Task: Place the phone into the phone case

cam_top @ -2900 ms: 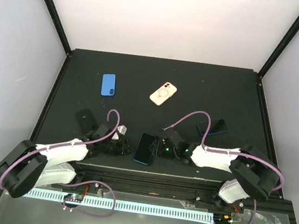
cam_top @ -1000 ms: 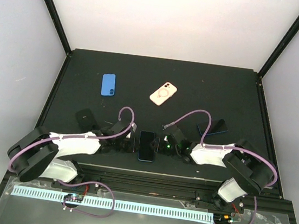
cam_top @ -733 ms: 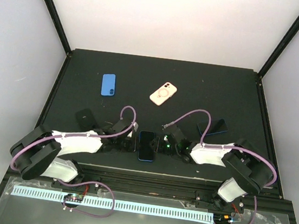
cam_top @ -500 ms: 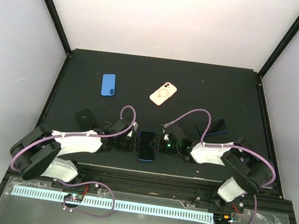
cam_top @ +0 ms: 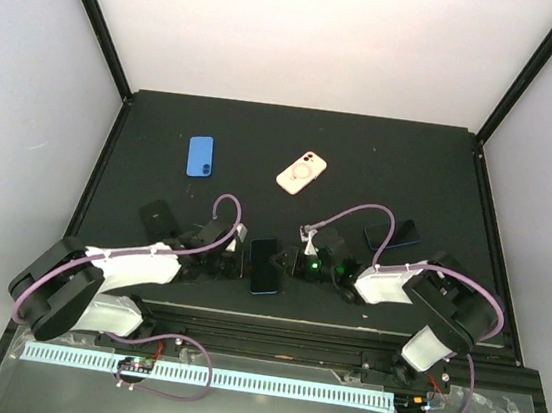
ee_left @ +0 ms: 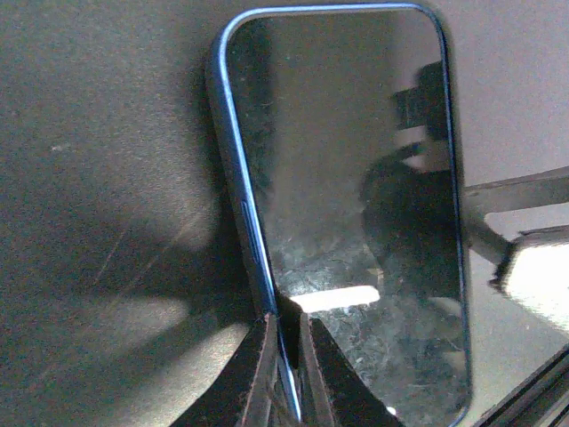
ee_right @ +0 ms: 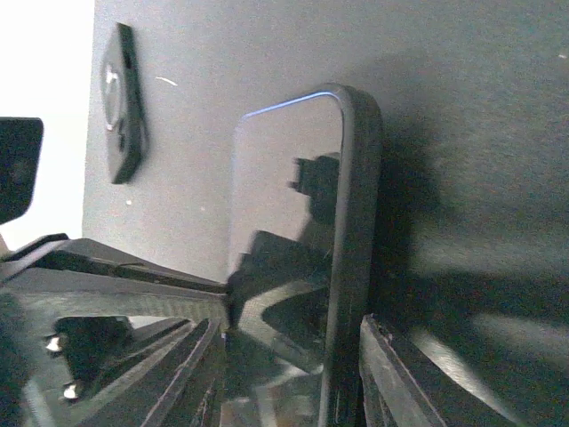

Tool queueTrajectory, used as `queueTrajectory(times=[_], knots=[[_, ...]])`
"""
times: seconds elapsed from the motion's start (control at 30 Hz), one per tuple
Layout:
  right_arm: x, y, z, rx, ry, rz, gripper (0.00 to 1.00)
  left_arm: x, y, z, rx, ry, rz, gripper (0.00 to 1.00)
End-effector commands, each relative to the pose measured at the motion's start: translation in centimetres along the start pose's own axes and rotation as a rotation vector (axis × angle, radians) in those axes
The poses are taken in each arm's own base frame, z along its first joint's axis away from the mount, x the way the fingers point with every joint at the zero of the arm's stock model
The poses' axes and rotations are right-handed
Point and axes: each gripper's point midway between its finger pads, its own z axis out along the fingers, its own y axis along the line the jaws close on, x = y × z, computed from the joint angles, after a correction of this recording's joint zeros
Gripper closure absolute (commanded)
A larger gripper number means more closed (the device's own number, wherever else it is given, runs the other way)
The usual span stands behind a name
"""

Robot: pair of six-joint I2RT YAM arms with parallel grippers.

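Your phone [ee_left: 356,196] has a glossy glass face, mirror-dark, filmed with fine dust and smears toward six o'clock in the left wrist view. Its rim is smooth blue with a metallic sheen. The table [ee_left: 98,116] beneath is matt black and faintly grainy, with pale scratches. The left gripper [ee_left: 286,327] has dull black fingers [ee_left: 258,378] that look like plastic. The right gripper [ee_right: 295,318] has the same black, with ridged edges. At twelve o'clock from the phone, the phone case [cam_top: 301,173] is pale pink, smooth and satin, with a white ring. At ten o'clock, the blue piece [cam_top: 200,156] looks matt. The arm shells [cam_top: 133,262] are shiny white plastic, and the cable [cam_top: 356,207] is smooth purple.
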Motion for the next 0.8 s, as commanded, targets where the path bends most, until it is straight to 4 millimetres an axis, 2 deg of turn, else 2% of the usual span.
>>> queueTrajectory(times=[0.0, 0.1, 0.3, 0.5, 0.63, 0.7, 0.77], knots=[[0.7, 7.3, -0.8, -0.313, 0.059, -0.046, 0.57, 0.7, 1.7, 0.1, -0.049, 0.009, 0.007, 0.91], [0.8, 7.4, -0.8, -0.330, 0.063, -0.035, 0.57, 0.4, 1.3, -0.6, -0.023, -0.012, 0.008, 0.90], [1.5, 6.9, 0.0, -0.346, 0.105, 0.018, 0.57, 0.5, 1.8, -1.2, -0.010, -0.031, -0.004, 0.89], [2.1, 3.5, 1.5, -0.199, 0.124, 0.051, 0.59, 0.7, 1.5, -1.1, 0.023, -0.028, -0.013, 0.88], [2.1, 2.1, 1.7, -0.121, 0.117, 0.052, 0.71, 0.8, 1.2, -0.9, 0.035, -0.020, -0.015, 0.88], [1.9, 2.0, 1.5, -0.110, 0.106, 0.045, 0.78, 0.7, 1.0, -1.0, 0.043, -0.021, -0.018, 0.88], [1.8, 2.2, 1.3, -0.113, 0.101, 0.034, 0.80, 0.4, 0.7, -1.4, 0.063, -0.028, -0.024, 0.87]])
